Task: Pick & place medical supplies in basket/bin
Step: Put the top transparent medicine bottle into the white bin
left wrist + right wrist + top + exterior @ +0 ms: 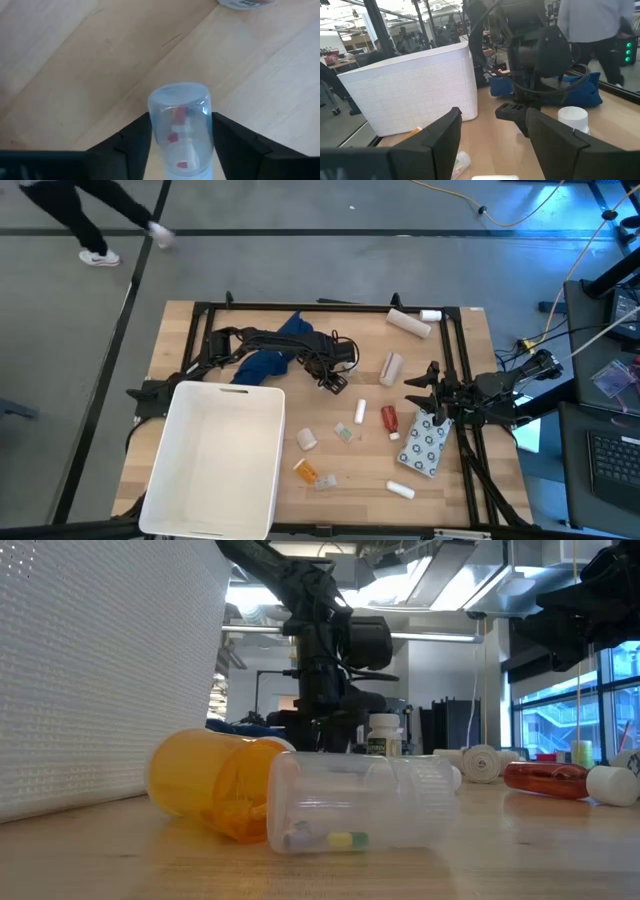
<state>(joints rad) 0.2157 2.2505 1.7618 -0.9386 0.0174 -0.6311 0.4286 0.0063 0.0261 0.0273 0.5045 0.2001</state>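
The pale wooden worktop [352, 485] carries everything. The largest thing on it is the big white rectangular plastic tub [215, 455], which sits at the near-left corner with its open mouth up.

The left arm reaches from beside the tub over a crumpled blue cloth [268, 363] to the middle of the worktop. The left gripper [335, 382] is there, and its jaws stand on either side of a small translucent plastic bottle with red pieces inside [179, 100]. Each dark finger [135, 137] lies against a flank of the bottle, so I take the jaws to be closed on it. How firm the hold is cannot be told.

The bottle's long axis runs straight down the gap between the fingers, with its rounded end pointing away from the wrist. That puts the squeeze across its narrow width.

The right gripper [492, 117] waits at the right side above a dotted white flat packet [425, 445]. Its jaws are apart with nothing between them.

The coming move depends on where the tub lies from the held bottle: back toward the left arm's own base and to the near side, close by. The left arm is much the nearer of the two. As I judge it, the carry needs a lift high enough to clear the tub's tall wall [100, 670], then a short swing over the rim.
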